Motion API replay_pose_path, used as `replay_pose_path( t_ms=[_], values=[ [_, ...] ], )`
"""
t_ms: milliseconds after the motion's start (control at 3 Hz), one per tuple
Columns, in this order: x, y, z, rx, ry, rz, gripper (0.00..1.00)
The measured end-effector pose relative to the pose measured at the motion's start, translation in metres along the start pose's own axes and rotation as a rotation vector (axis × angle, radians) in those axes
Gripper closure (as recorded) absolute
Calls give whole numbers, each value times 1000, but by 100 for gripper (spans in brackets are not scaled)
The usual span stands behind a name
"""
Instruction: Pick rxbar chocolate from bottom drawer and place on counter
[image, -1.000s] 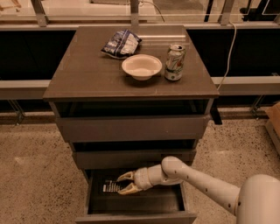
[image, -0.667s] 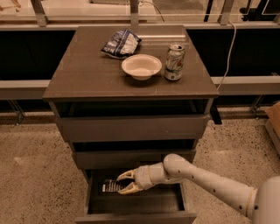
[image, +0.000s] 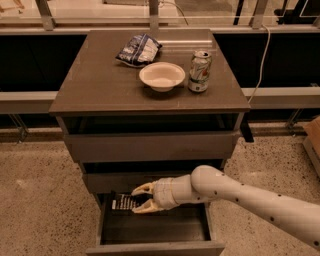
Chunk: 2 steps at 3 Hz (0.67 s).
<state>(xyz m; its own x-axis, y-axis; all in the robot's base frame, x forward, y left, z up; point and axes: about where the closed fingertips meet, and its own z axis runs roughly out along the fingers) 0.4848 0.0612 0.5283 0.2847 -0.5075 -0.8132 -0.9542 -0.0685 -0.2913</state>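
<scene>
- We see a crumpled blue-and-white foil chip bag lying farthest back, just behind and left of the bowl.
- A shallow round white bowl sits upright, near the bag but apart from it.
- A green-and-white metal drink can stands upright just right of the bowl.
- We see two narrower grey-brown drawer fronts, the top one and the middle one, each pulled out slightly.
- A thin white cable hangs down at the right.
- We note speckled beige stone flooring around the cabinet.
- The gripper is low, under the middle drawer front.
</scene>
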Motion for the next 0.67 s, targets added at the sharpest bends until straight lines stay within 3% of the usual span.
replay_pose_path(
  t_ms=[333, 667],
  values=[
    [-24, -15, -20, 18, 43, -51, 100],
    [-26, -17, -19, 2, 41, -49, 100]
  ],
)
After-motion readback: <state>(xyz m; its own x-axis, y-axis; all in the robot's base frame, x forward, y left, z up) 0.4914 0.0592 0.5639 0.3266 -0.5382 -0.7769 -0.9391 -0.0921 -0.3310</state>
